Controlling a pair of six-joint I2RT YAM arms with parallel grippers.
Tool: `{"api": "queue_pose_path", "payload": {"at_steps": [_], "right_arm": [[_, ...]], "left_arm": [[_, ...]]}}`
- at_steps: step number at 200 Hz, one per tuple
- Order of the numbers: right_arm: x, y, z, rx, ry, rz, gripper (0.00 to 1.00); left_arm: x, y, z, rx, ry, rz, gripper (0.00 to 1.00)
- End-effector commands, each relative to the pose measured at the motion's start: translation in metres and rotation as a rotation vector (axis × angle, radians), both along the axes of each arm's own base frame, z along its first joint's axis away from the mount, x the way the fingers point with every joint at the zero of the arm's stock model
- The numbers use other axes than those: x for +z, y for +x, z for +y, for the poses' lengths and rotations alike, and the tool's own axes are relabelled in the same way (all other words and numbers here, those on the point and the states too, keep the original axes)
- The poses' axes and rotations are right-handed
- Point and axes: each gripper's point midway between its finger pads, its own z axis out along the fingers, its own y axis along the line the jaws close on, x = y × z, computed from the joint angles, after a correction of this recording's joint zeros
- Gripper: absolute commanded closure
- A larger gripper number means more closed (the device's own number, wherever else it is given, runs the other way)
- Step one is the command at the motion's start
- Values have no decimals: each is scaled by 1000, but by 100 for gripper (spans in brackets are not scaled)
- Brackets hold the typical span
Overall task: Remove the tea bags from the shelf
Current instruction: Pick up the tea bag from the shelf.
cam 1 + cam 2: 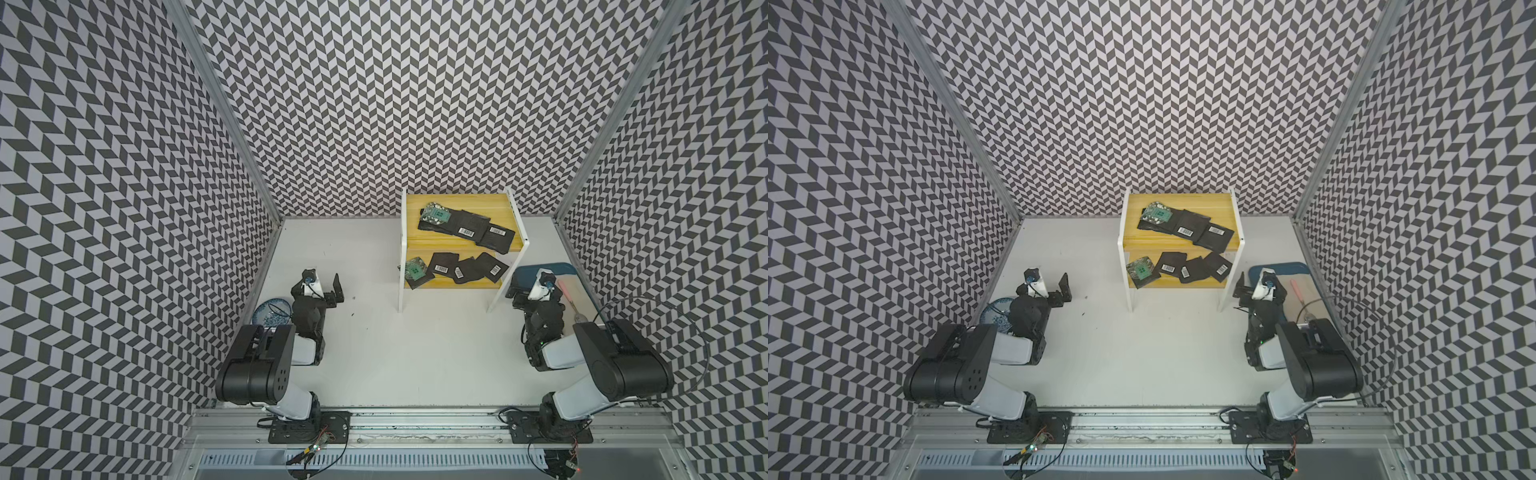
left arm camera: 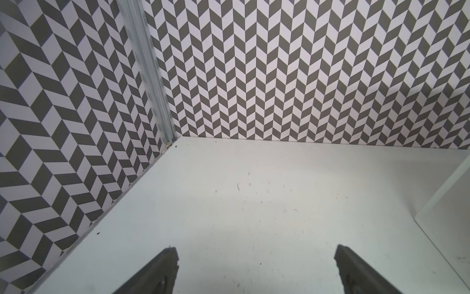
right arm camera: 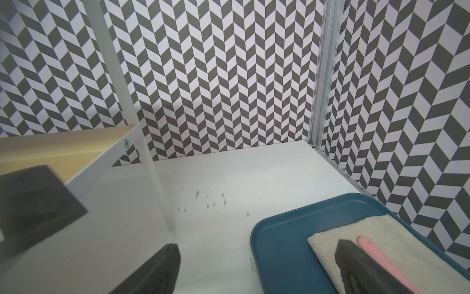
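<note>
Small tea bags (image 1: 461, 226) on both shelf (image 1: 457, 203) boards; left gripper (image 2: 255, 254) spread wide, empty; right gripper (image 3: 258, 247) spread wide, empty.

3 chevron-patterned walls (image 1: 415, 104), aluminium corner posts (image 1: 224, 108), white tabletop (image 1: 415, 353), even light

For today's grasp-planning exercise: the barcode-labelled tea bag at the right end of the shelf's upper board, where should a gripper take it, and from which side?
By its front corner. The tea bag lies flat, and that corner seems to overhang the front edge of the upper board. Approach from the front with the open right gripper, one finger above and one below.
</note>
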Motion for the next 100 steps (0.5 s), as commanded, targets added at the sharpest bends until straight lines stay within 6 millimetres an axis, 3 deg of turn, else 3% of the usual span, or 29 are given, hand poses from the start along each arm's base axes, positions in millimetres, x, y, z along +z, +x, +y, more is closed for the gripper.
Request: {"api": "queue_pose_path", "payload": {"at_steps": [1, 100], "right_arm": [[15, 3, 0, -9, -2, -61, 1], [16, 3, 0, -8, -1, -63, 1]], "left_arm": [[12, 6, -1, 3, 9, -45, 0], [12, 5, 0, 3, 8, -46, 0]]}}
